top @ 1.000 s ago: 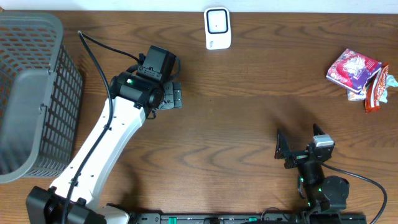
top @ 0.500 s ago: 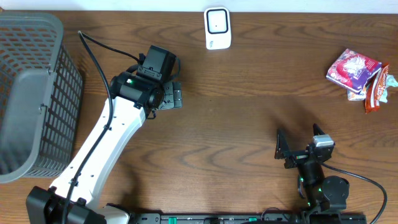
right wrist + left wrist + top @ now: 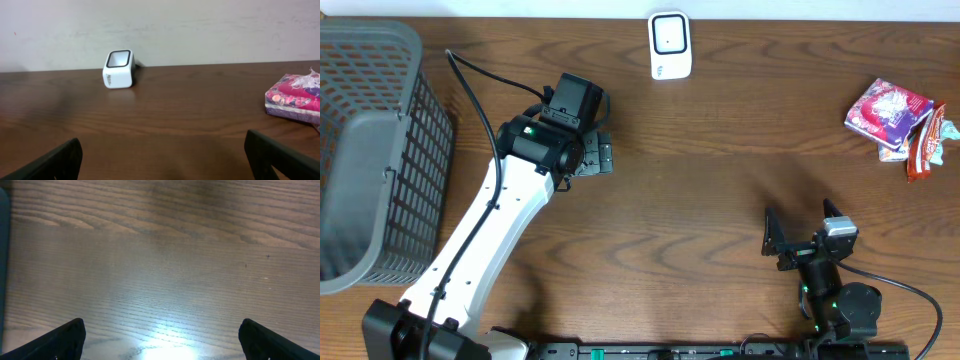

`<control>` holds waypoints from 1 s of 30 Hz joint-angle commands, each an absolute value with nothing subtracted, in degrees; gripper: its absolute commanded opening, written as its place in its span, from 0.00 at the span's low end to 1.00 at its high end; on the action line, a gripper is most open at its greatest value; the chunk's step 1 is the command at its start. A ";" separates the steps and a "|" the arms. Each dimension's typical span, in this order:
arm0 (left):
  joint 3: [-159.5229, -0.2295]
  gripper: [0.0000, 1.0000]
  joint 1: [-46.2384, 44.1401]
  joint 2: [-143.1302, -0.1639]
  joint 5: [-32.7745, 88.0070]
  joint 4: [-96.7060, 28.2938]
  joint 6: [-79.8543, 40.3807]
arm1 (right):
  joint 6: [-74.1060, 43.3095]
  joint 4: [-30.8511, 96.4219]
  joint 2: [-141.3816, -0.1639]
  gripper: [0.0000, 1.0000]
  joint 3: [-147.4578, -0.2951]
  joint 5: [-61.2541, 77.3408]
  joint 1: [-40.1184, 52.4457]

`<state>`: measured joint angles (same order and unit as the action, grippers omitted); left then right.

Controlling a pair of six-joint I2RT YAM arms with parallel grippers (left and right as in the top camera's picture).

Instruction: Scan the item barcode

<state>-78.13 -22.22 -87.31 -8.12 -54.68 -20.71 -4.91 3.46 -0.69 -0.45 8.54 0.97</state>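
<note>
The table (image 3: 720, 200) is dark brown wood with a wavy grain and a dull sheen. At its far edge, near the middle, stands the barcode scanner (image 3: 670, 45), a small white rounded box with a pale, black-framed window. At the far right lies the item, a glossy pink and red printed packet (image 3: 888, 110), crinkled and roughly square. A narrow red wrapper (image 3: 923, 150) touches its right side. A grey plastic lattice basket (image 3: 370, 150) fills the left side, cut off by the picture's edge.

The right gripper (image 3: 803, 228) sits near the front, right of centre, with its black jaws spread wide and nothing between them. The packet lies well apart from it, farther back and to the right. The left gripper (image 3: 595, 158), on a white arm, hovers left of centre over bare wood, its jaws also wide apart and empty. The scanner is well beyond it, to the right.

In the right wrist view the packet (image 3: 295, 97) runs off the right edge. Its print is too small to read. From overhead, the left gripper's fingers are mostly hidden under the wrist housing.
</note>
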 commanded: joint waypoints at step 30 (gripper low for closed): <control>-68.93 0.98 -21.54 -72.62 -10.13 -54.68 -17.58 | -4.21 3.66 -0.32 1.00 -0.32 8.05 0.69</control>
<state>-73.56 -21.85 -75.40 -9.37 -55.48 -18.65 -4.91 3.46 -0.69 -0.45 8.54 0.97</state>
